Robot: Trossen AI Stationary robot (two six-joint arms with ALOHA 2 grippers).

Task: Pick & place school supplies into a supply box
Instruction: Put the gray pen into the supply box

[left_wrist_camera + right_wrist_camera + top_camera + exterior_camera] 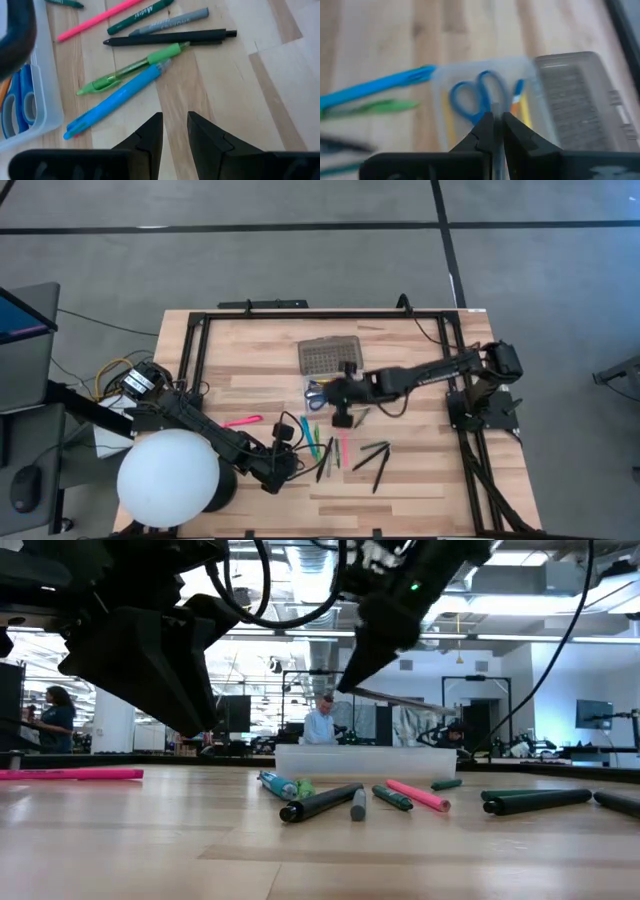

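Pens point(117, 97) first: our left gripper point(175, 131) hangs just above the table w/ fingers a little apart, holding nothing, the blue & green ones right ahead. We'd drop straight & pinch mid-barrel. Right gripper point(494, 131) sits over the box point(445, 85), fingers nearly together; can't tell if it's holding anything. Scissors point(475, 100) lie inside

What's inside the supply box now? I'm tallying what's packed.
Inside the supply box: blue-handled scissors and orange and yellow supplies. The right gripper covers the tray's middle, so a full count isn't possible.
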